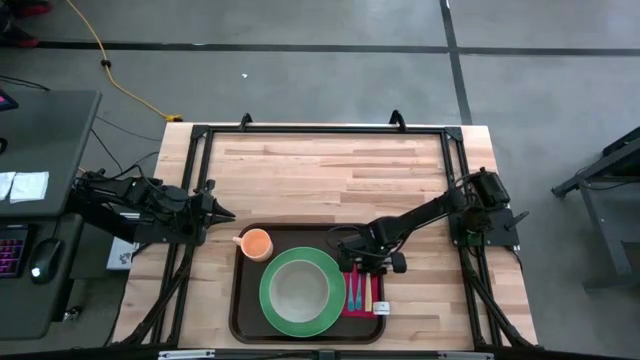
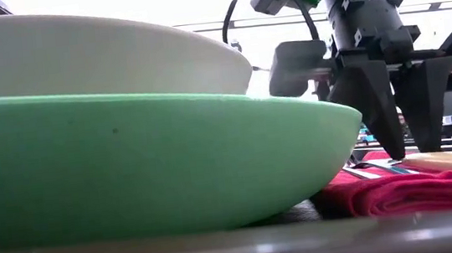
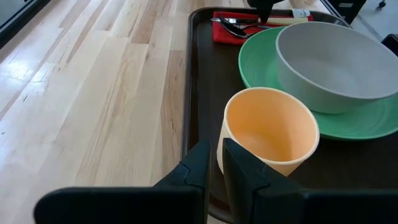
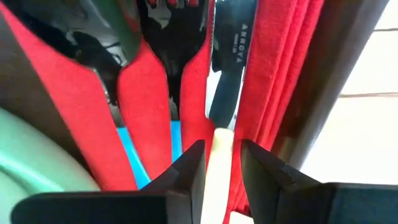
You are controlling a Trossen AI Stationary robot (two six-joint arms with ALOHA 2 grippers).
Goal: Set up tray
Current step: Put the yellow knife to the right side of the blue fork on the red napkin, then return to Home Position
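The dark brown tray [image 1: 245, 310] lies at the table's near middle. It carries a green plate [image 1: 270, 300] with a pale bowl [image 1: 297, 290] standing in it. An orange cup [image 3: 270, 127] stands upright at the tray's far left corner. A red napkin [image 1: 358, 305] lies along the tray's right side. On the napkin lie a spoon [image 4: 93, 37], a fork [image 4: 180, 37] and a cream-handled knife [image 4: 219, 146]. My right gripper [image 4: 222, 149] points steeply down, open, a finger on each side of the knife handle. My left gripper [image 3: 216, 155] hovers left of the cup, open by a narrow gap, holding nothing.
Bare wooden tabletop [image 1: 330, 170] stretches across the far half. A black frame rail [image 1: 320, 128] runs along the table's edges. A desk with a keyboard and a mouse [image 1: 45, 258] stands beyond the left edge.
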